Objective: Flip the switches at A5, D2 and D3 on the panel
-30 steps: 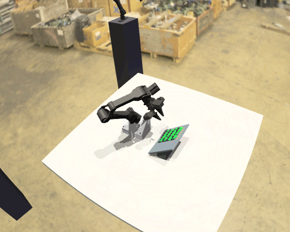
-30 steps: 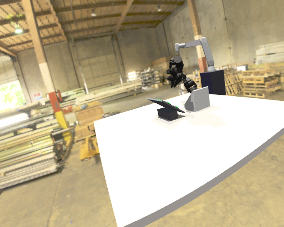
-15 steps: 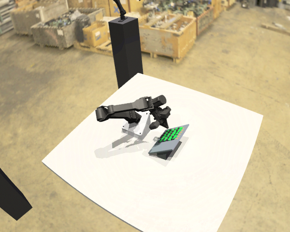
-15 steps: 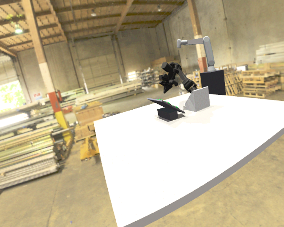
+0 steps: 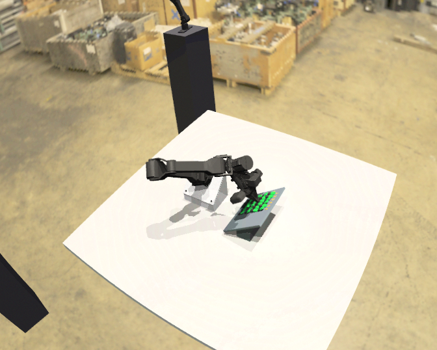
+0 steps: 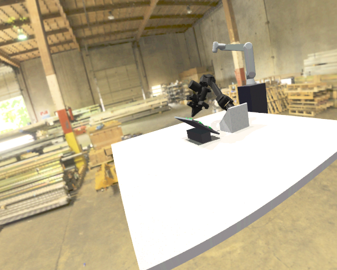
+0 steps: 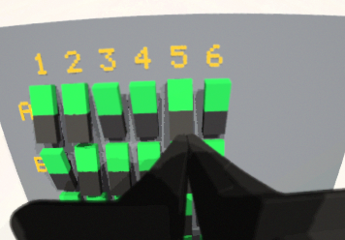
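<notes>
The tilted grey panel [image 5: 245, 222] [image 6: 181, 119] [image 7: 286, 87] carries rows of switches with green and dark halves. My gripper [image 5: 257, 200] [image 6: 192, 116] [image 7: 185, 142] is shut, with nothing between its fingers. In the wrist view its tips appear at the lower, dark end of switch A5 [image 7: 180, 96]; I cannot tell if they touch it. The dark half of A5 looks lighter than those of A4 [image 7: 143, 97] and A6 [image 7: 217, 96], like those of A1 [image 7: 44, 100] and A2 [image 7: 76, 98]. The fingers hide much of rows B and C; D2 and D3 are not visible there.
The panel stands on a dark block [image 6: 198, 135] on the white table [image 5: 305, 233] [image 6: 221, 179]. My arm's grey wedge base [image 5: 198, 198] [image 6: 238, 118] is close beside the panel. A dark pillar [image 5: 190, 79] [image 6: 253, 98] bearing another arm stands beyond the table.
</notes>
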Robot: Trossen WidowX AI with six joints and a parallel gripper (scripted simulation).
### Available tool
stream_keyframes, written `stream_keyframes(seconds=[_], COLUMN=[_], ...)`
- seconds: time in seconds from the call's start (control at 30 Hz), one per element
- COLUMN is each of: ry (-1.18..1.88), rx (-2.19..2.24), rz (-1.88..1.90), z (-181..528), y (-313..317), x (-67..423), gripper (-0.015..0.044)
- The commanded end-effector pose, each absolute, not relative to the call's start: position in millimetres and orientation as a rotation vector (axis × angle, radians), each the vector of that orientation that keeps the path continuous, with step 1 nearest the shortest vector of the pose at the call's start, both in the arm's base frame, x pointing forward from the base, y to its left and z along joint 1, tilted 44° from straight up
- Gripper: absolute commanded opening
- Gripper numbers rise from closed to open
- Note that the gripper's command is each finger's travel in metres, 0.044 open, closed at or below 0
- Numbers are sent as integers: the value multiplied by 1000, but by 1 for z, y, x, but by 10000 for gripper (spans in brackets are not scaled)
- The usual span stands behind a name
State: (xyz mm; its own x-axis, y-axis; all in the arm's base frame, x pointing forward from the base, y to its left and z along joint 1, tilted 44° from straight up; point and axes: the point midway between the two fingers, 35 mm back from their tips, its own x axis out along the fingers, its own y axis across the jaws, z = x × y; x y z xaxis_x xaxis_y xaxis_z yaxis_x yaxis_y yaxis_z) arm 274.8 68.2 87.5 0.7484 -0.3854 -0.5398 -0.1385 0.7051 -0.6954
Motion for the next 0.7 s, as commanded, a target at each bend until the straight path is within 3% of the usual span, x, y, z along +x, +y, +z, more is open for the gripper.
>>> stream_keyframes(seconds=[0.0, 0.67], ry=[733, 733], rx=[-797, -797], rz=[-147, -147], z=[84, 77], y=[66, 61], x=[277, 287], gripper=[0, 0])
